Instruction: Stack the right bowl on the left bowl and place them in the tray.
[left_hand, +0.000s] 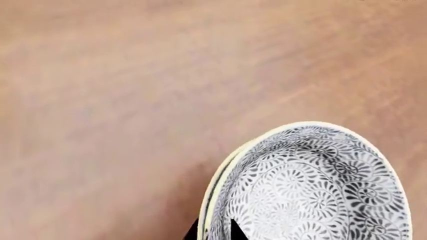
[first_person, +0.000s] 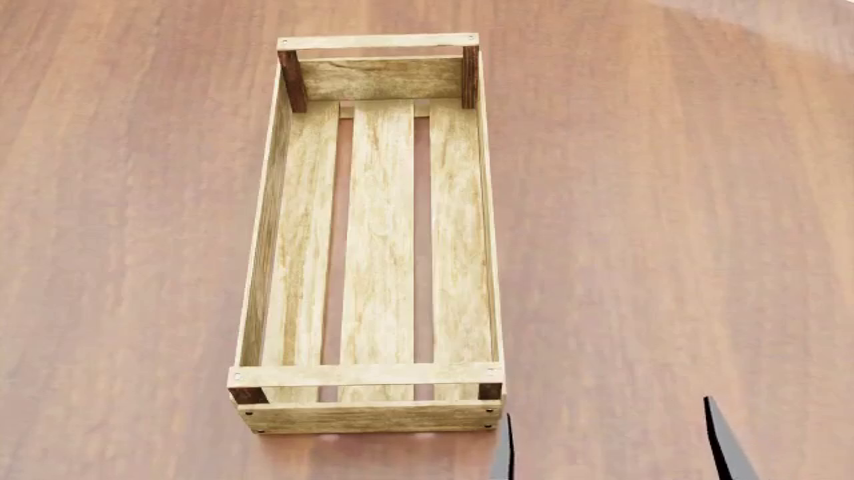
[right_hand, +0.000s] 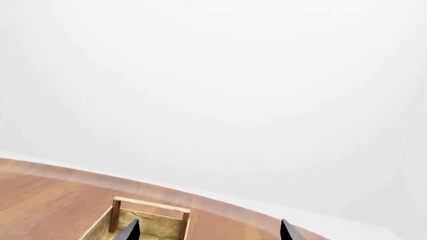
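bowls (left_hand: 310, 185): two patterned ones are seen stacked, rim clamped by left gripper (left_hand: 215, 229) | tray (first_person: 378, 240): bare on wooden table (first_person: 667, 200) | right gripper (first_person: 607, 440): fingers held apart beside tray's near corner

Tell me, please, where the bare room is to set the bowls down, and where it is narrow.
The tray is empty along all three slats. Bare table lies on both long sides of it and beyond its far end. It is narrow only near the tray's near right corner, where the right gripper stands. The stacked bowls have bare table beside them.
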